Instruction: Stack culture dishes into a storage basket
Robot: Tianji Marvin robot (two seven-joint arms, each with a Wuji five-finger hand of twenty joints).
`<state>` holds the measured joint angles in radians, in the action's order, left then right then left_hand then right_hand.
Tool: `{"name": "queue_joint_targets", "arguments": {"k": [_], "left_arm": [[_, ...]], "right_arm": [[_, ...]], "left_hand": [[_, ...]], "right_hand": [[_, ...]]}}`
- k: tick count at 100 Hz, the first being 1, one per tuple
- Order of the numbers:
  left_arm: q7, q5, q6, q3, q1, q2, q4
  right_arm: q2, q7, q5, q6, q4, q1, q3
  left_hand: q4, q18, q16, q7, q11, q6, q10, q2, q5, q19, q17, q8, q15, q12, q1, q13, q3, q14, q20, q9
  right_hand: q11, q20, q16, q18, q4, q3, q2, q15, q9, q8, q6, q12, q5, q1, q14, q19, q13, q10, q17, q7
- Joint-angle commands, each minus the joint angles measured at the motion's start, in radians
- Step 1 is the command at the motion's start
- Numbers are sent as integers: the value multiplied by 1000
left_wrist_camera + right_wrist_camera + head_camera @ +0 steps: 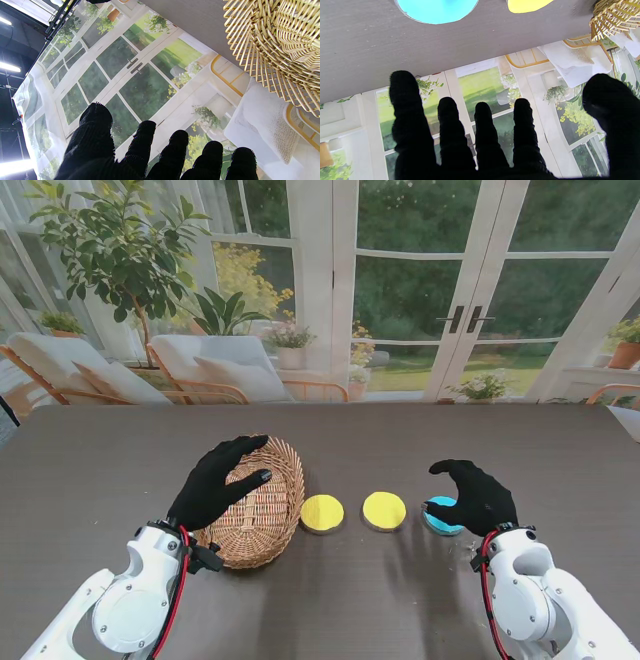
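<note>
A woven wicker basket (262,510) stands on the dark table, left of centre. My left hand (215,480) hovers over its left rim, fingers spread, holding nothing. To the basket's right lie two yellow culture dishes (322,513) (384,510) in a row, then a blue dish (438,518). My right hand (474,496) is open well above the blue dish, covering its right side, thumb pointing left. In the right wrist view the blue dish (436,10) and a yellow dish (527,5) lie beyond my spread fingers (482,130). The left wrist view shows the basket wall (280,50).
The dark table (320,440) stretches well beyond the dishes. Behind its far edge is a backdrop of glass doors, plants and chairs.
</note>
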<state>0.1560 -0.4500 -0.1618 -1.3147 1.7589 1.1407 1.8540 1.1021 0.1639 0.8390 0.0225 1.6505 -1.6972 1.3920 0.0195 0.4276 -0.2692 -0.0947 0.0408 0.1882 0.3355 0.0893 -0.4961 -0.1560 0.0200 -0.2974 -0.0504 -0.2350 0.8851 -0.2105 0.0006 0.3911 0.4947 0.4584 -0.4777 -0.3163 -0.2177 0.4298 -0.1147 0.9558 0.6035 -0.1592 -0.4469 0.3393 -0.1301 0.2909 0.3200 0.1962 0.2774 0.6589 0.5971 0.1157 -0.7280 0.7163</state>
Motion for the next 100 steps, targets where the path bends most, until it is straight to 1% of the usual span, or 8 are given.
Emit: {"name": "queue_joint_targets", "arguments": {"k": [1,26,38,55,63,75,87,100], "left_arm": [[-18,2,4,-1,4,3,6],[-18,0,9,-4,7,3,9],[-18,3,10,-7,8,3,10],[-18,7,13,-9,11,3,12],[-19,8,10,-10,12,3,11],[-21,10,6,-12,13,3,10],[-24,13,1,-14,14,2,9],[-25,16,-3,-15,15,2,8]], "right_arm": [[-2,-28,14,9,-1,14,-13],[-14,-84,49,58,-45,75,-72],[-20,-114,70,84,-67,105,-105],[-39,-207,135,124,-90,146,-147],[-49,-266,173,140,-95,161,-162],[-62,-316,249,156,-115,189,-190],[-67,-334,284,182,-144,223,-223],[-74,-378,314,206,-174,267,-262]], "left_hand": [[-14,-31,9,20,-4,-2,-10,-49,27,30,-11,6,13,10,-9,23,-14,-12,-12,-18],[-14,-31,9,19,-5,-1,-11,-50,25,30,-11,6,13,10,-9,22,-15,-13,-12,-19],[-14,-32,9,19,-5,-1,-10,-50,25,31,-12,6,14,10,-9,23,-15,-13,-12,-19],[-14,-32,9,19,-4,-1,-10,-50,24,31,-12,6,13,10,-8,23,-14,-13,-12,-18],[-14,-32,9,19,-5,-3,-10,-51,24,30,-12,6,13,10,-9,23,-15,-15,-11,-19],[-14,-33,9,19,-5,-3,-12,-51,26,30,-12,6,13,10,-9,23,-15,-15,-11,-19],[-14,-33,10,18,-5,-3,-11,-51,23,30,-12,6,14,10,-9,23,-15,-14,-11,-19],[-14,-32,10,19,-5,-4,-12,-51,26,30,-11,6,14,10,-10,24,-15,-15,-11,-19]], "right_hand": [[2,-47,-11,-29,12,-69,18,-7,35,-20,-25,-18,-44,-24,-23,28,-2,-28,432,-17],[-1,-56,-15,-28,18,-94,9,-6,46,-13,-28,-17,-50,-14,-26,29,-2,-27,437,-25],[-8,-66,-25,-29,15,-83,39,-22,65,-6,-31,-14,-69,-14,-28,46,14,-24,423,-31],[-25,-165,-117,-57,-42,68,189,-139,103,21,-61,-4,-104,-87,-47,181,61,-21,381,-63],[-26,-228,-185,-80,-60,107,243,-241,128,39,-73,9,-127,-104,-66,251,68,-20,369,-90],[-27,-330,-284,-111,-80,161,318,-431,159,83,-70,21,-145,-124,-98,355,76,-18,344,-124],[-20,-392,-353,-129,-89,182,353,-587,170,111,-73,27,-156,-128,-128,427,84,-15,330,-139],[-13,-427,-383,-141,-99,200,377,-667,181,125,-71,25,-171,-144,-151,468,86,-15,326,-148]]}}
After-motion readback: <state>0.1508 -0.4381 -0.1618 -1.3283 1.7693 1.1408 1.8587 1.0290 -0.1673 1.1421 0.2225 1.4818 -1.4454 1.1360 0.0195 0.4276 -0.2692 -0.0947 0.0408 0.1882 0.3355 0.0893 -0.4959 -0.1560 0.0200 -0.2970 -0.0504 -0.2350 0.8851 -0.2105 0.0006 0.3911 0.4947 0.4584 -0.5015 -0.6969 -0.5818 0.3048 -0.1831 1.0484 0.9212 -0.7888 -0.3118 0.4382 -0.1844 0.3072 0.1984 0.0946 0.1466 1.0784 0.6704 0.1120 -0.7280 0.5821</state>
